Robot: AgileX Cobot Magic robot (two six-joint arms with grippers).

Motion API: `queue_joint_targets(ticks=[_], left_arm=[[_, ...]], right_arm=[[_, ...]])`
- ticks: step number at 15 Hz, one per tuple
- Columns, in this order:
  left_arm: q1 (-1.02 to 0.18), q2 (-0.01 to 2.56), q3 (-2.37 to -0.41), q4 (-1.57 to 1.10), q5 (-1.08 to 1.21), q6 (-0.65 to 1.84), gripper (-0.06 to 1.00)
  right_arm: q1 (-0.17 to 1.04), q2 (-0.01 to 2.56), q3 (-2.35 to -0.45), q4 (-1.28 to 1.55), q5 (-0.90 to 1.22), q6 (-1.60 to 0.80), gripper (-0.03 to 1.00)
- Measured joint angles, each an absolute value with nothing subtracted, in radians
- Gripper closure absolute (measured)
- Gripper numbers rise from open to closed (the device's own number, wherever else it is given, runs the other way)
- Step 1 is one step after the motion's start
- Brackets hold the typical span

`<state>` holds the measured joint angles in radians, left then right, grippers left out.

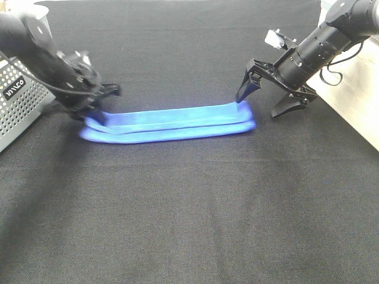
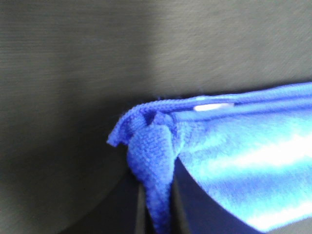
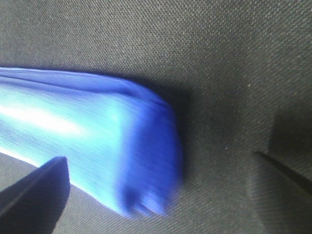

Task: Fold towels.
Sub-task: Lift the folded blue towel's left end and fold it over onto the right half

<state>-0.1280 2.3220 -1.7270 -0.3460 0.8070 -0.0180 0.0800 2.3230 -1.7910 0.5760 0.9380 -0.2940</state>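
Note:
A royal-blue towel (image 1: 172, 123) lies folded into a long narrow strip across the black cloth. My left gripper (image 1: 95, 115) sits at the strip's left end. In the left wrist view this gripper (image 2: 158, 214) is shut on a bunched corner of the towel (image 2: 153, 161), close to a small white tag (image 2: 212, 106). At the strip's right end my right gripper (image 1: 259, 106) is open, one finger at the towel's end and the other out to the right over bare cloth. The right wrist view shows the towel's layered end (image 3: 97, 141) between the spread fingers (image 3: 39, 187).
A perforated grey basket (image 1: 18, 100) stands at the left edge, just behind the left arm. A pale wooden surface (image 1: 355, 112) runs along the right edge. The black tablecloth (image 1: 189, 207) covers everything in front of the towel.

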Motion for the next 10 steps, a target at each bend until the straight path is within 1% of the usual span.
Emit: queue_joint_targets(ticks=[3,4,5,6,8,10], left_arm=[[-0.136,2.271,-1.844,-0.245,0.975,-0.080,0.87],[-0.151,2.269,-1.882,-0.241,1.027,-0.091,0.87],[-0.194,2.269,-1.929,-0.239,1.080,-0.117,0.87],[-0.194,2.269,-1.929,-0.239,1.080,-0.117,0.87],[-0.264,2.269,-1.975,-0.284,1.084,-0.155,0.87],[-0.332,2.272,-1.976,-0.374,1.027,-0.180,0.87]], right_arm=[[0.080,2.323,-1.791,0.610,0.970,-0.294,0.05],[0.080,2.319,-1.791,0.616,0.984,-0.294,0.05],[0.080,2.310,-1.791,0.618,0.995,-0.294,0.05],[0.080,2.310,-1.791,0.618,0.995,-0.294,0.05],[0.080,2.266,-1.791,0.619,1.017,-0.294,0.05],[0.080,2.221,-1.791,0.617,1.025,-0.286,0.05]])
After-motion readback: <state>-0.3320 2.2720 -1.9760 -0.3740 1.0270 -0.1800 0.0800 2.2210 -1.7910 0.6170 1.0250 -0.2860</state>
